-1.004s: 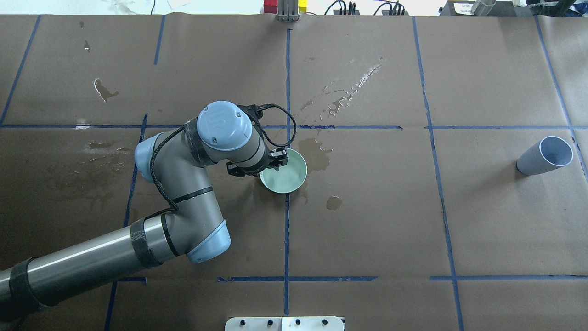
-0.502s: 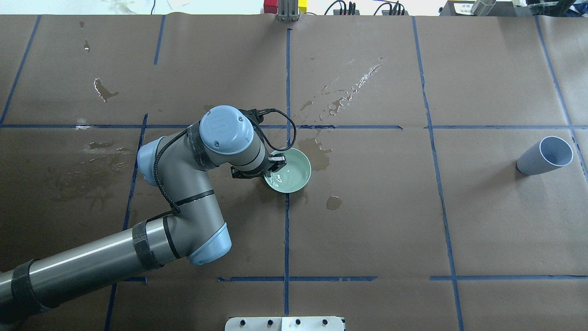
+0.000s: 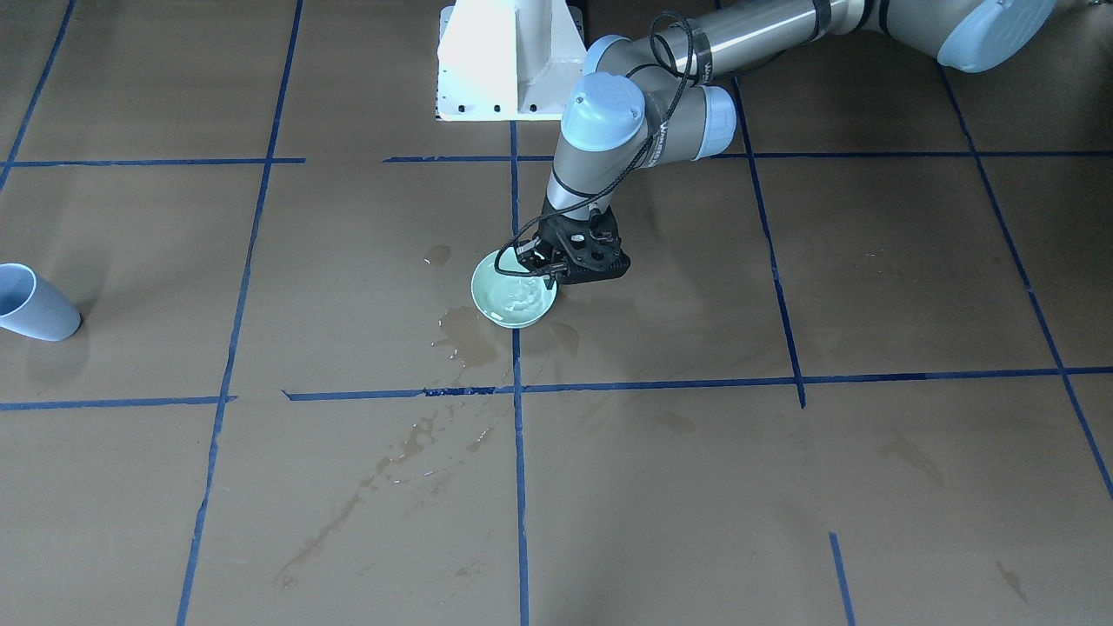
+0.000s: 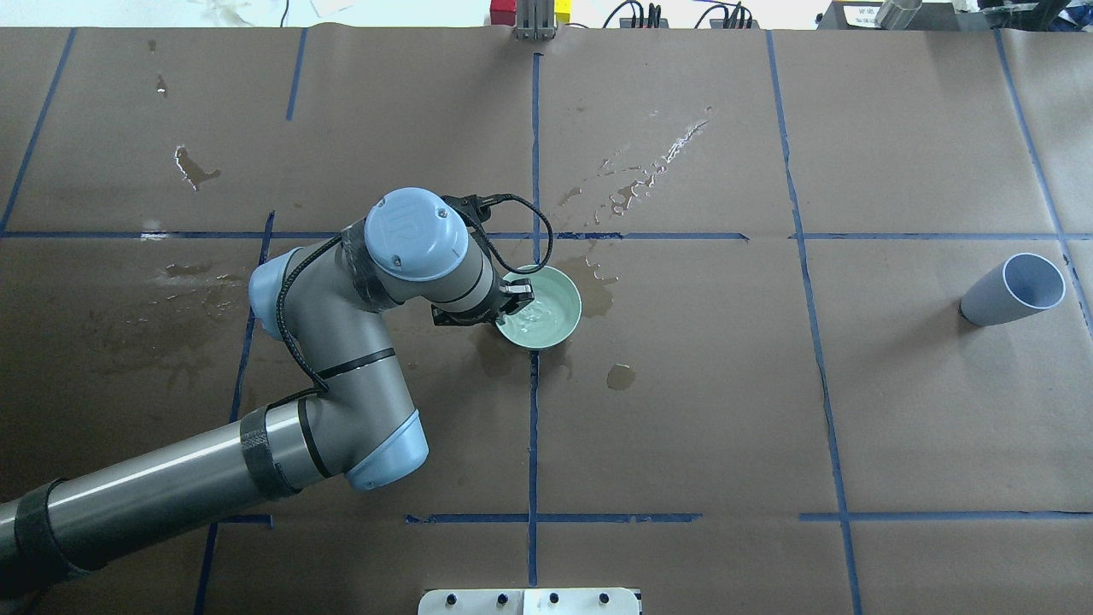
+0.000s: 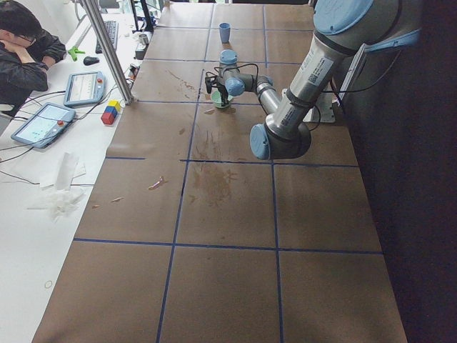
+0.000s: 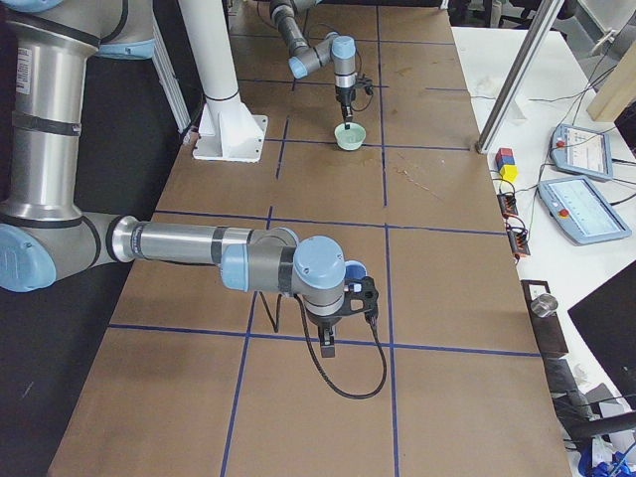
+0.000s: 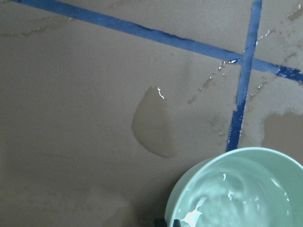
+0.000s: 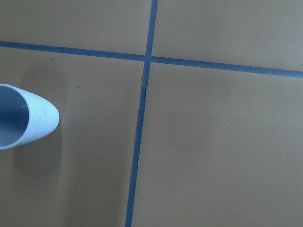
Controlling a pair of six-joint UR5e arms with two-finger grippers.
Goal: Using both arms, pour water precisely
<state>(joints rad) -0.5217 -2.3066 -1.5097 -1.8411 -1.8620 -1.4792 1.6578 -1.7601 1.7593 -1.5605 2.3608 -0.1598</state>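
The water (image 7: 227,205) lies as a rippled sheen in the shallow pale green bowl (image 4: 553,309), beside the bench's (image 4: 683,427) central blue tape cross (image 4: 534,236). Over the last second the bowl has shifted slightly right, its rim pinched in the jaws of the left arm (image 4: 341,342). Judgement: positioning, water unsettled. The right arm (image 6: 199,243) is by the grey-blue plastic cup (image 4: 1012,290); I cannot tell how its jaws stand.
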